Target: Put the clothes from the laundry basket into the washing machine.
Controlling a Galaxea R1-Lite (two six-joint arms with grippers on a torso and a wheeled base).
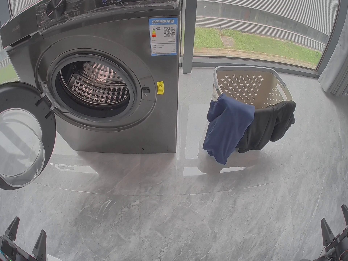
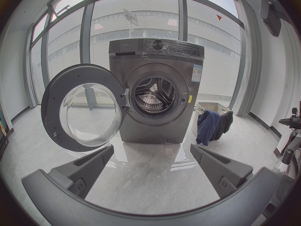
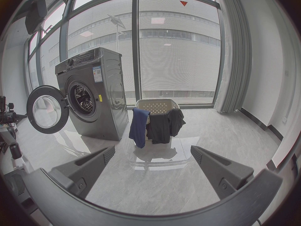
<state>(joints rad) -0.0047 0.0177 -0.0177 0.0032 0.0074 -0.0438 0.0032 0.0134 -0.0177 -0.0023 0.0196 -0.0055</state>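
A grey washing machine [image 1: 108, 73] stands on the left with its round door [image 1: 21, 135] swung wide to its left, baring the steel drum [image 1: 98, 84]. To its right sits a beige laundry basket [image 1: 253, 84]. A blue garment [image 1: 228, 127] and a black garment [image 1: 268, 124] hang over the basket's front rim. My left gripper [image 1: 25, 234] is low at the near left, open and holding nothing. My right gripper [image 1: 335, 223] is low at the near right, also open and holding nothing. Both are far from the basket [image 3: 156, 105] and the machine [image 2: 156, 91].
A wide stretch of glossy grey tile floor [image 1: 174, 207] lies between the grippers and the machine. A large window [image 1: 261, 19] runs along the back wall. A grey curtain [image 1: 335, 73] hangs at the far right.
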